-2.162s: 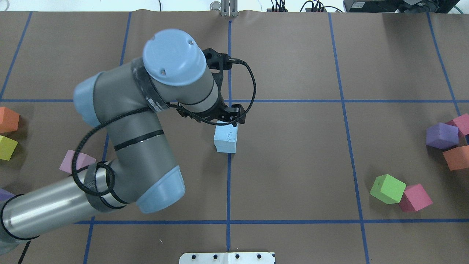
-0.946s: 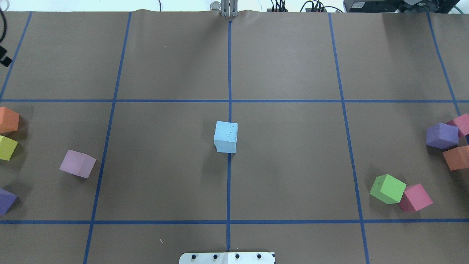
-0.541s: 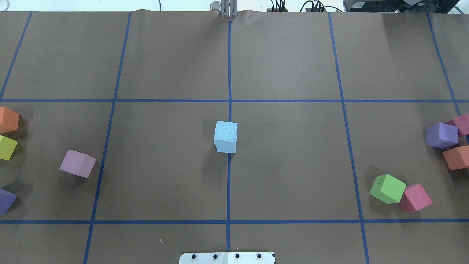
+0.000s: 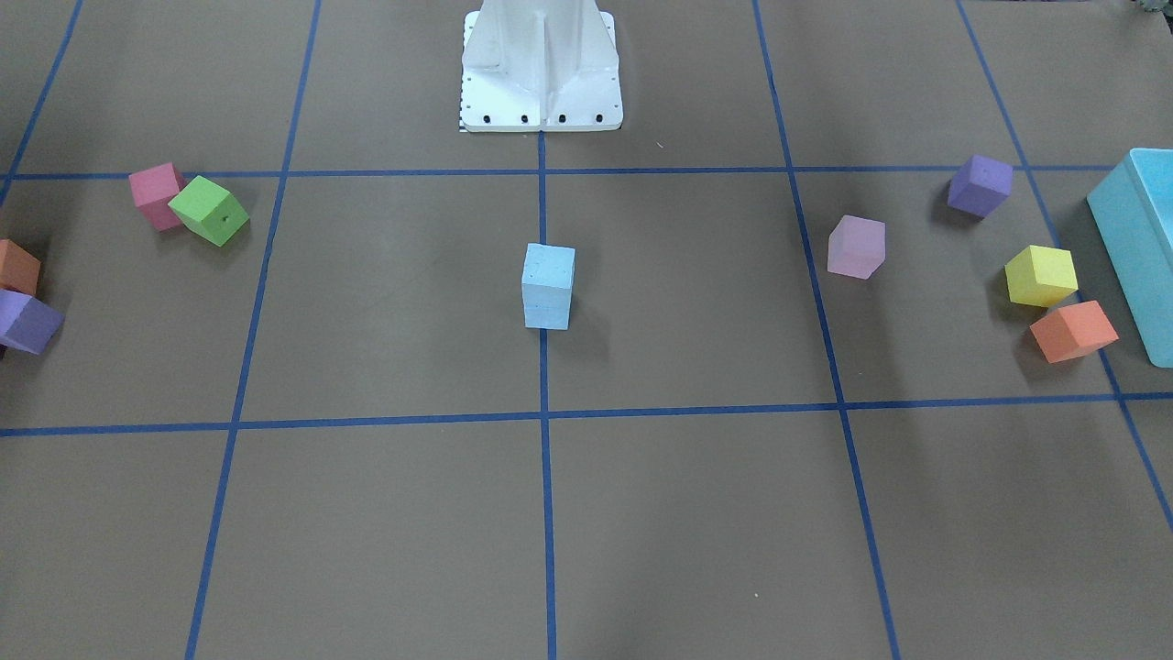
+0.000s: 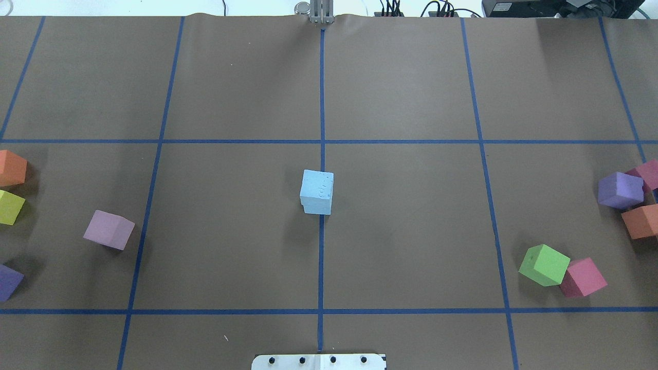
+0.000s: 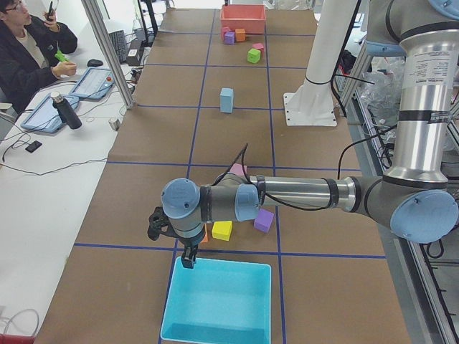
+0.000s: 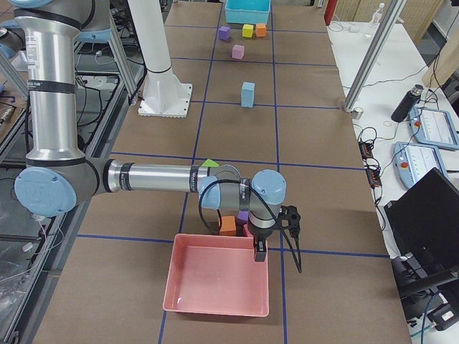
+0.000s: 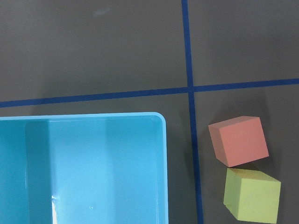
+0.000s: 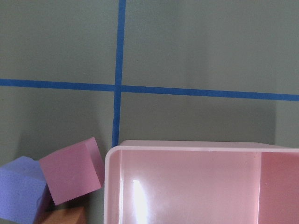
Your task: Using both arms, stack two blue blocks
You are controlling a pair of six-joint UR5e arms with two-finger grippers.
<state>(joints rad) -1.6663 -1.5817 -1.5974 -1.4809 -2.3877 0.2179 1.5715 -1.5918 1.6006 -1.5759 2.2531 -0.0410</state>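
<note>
The upper blue block [image 4: 549, 266] sits squarely on the lower blue block [image 4: 547, 310], their edges nearly in line; the pair stands upright at the middle of the bench [image 5: 411, 231], on the centre tape line [image 5: 321, 257], and nothing touches it; from my overhead feed I see mostly the top face of the upper one and only a thin strip of the one beneath.

Neither arm is near the stack; both are out at the bench ends (I only catch them on the side cameras). The left arm [image 6: 301, 193] reaches low across the bench, and the left gripper [image 6: 188, 258] hangs pointing down over the near rim of the turquoise box [image 6: 219, 301]; I cannot tell whether it is wide or narrow. Its wrist camera shows a corner of that box, with an orange cube [image 8: 238, 140] and a yellow cube [image 8: 252, 193] just beside it, the two touching or nearly so.

The right arm [image 7: 150, 178] lies stretched out the same way at the opposite end; the right gripper [image 7: 259, 251] hangs over the rim of the pink tray [image 7: 215, 279], and here too I cannot tell how far it is spread. Its wrist camera shows the tray's corner with a pink cube [image 9: 72, 170] close beside it and a purple cube [image 9: 21, 186] against that.

Further out, a green cube [image 5: 544, 264] leans against a magenta cube [image 5: 583, 277]; a lilac cube [image 5: 109, 229] sits alone on the other side; the white pedestal base [image 4: 541, 64] stands behind the stack.
</note>
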